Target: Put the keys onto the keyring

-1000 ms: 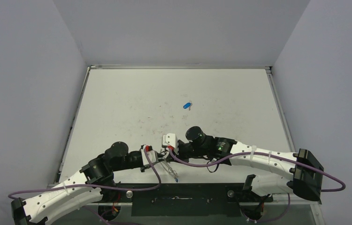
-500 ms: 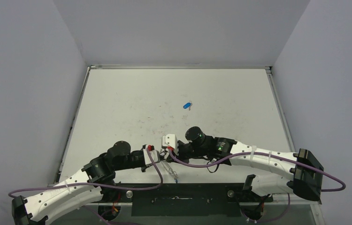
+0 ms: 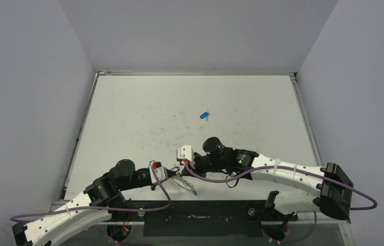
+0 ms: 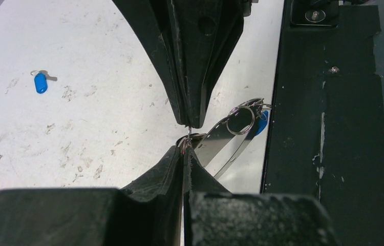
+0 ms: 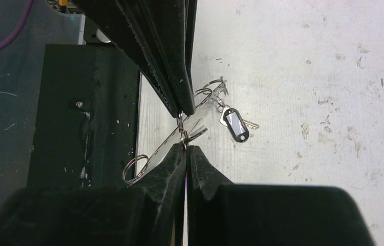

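Left claw (image 3: 174,176) and right claw (image 3: 182,168) meet tip to tip above the near edge of the white table (image 3: 128,113) in the overhead view, both pinched fully shut on the silver keyring (image 3: 185,184). The ring trails toward the black mounting strip (image 3: 195,218) with a blue-capped key (image 3: 194,194) at its end, while a second blue key (image 3: 204,115) lies alone, well apart, mid-table. From the left wrist, the left claw (image 4: 185,151) nips a thin wire at the hoop's end, the right claw (image 4: 192,123) closing on the same spot from above. The keyring (image 4: 226,143) slants off to the right, a small split ring (image 4: 241,120) and the blue-capped key (image 4: 262,123) at its tip by the table's edge. From the right wrist, the right claw (image 5: 186,148) and left claw (image 5: 185,110) clamp the keyring (image 5: 159,154) between them, and a black-tagged key (image 5: 236,125) hangs off its upper end. Which loop each claw grips is too small to tell.
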You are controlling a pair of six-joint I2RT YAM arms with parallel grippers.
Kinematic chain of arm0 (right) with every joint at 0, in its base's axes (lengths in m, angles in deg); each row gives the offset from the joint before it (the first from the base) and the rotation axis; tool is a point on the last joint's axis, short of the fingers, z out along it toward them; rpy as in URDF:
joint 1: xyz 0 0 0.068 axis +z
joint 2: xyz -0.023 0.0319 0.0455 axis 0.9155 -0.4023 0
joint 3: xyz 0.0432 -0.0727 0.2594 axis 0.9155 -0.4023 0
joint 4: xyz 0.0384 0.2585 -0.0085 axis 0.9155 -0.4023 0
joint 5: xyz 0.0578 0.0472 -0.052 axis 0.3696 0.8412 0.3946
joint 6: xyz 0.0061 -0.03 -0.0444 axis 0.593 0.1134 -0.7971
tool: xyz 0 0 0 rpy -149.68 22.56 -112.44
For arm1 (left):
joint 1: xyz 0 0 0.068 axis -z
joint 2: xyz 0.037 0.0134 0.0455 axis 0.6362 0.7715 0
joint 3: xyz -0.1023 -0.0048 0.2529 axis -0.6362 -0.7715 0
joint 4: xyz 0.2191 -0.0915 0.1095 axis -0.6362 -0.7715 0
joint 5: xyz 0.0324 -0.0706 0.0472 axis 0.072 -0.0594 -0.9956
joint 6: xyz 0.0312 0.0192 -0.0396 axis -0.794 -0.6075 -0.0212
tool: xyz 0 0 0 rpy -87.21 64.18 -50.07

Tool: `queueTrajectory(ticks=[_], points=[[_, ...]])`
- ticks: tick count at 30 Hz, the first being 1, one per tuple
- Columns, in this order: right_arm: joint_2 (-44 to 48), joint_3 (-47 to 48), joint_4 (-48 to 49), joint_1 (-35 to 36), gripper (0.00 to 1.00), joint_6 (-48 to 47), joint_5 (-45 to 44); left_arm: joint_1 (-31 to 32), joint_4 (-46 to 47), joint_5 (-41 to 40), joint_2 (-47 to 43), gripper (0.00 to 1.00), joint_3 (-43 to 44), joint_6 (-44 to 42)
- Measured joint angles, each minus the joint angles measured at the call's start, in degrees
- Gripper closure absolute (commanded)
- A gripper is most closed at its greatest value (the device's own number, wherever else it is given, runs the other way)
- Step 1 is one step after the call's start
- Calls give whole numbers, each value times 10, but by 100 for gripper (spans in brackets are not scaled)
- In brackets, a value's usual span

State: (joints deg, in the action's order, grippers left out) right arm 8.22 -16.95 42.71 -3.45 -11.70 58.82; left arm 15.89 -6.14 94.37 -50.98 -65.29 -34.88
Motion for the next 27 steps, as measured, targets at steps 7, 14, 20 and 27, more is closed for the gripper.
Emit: queueTrajectory(ticks=[7,14,20,27], points=[[0,-2,7,-3,100,-3,10,0,4,-8,-10,100,-6,9],[-1,-9,16,-3,100,-13,15,0,5,-12,-19,100,-10,16],[-3,-22,32,-3,100,-21,17,0,5,-23,-28,100,-14,19],[-18,-35,31,-6,100,-29,12,0,4,-34,-44,100,-17,21]])
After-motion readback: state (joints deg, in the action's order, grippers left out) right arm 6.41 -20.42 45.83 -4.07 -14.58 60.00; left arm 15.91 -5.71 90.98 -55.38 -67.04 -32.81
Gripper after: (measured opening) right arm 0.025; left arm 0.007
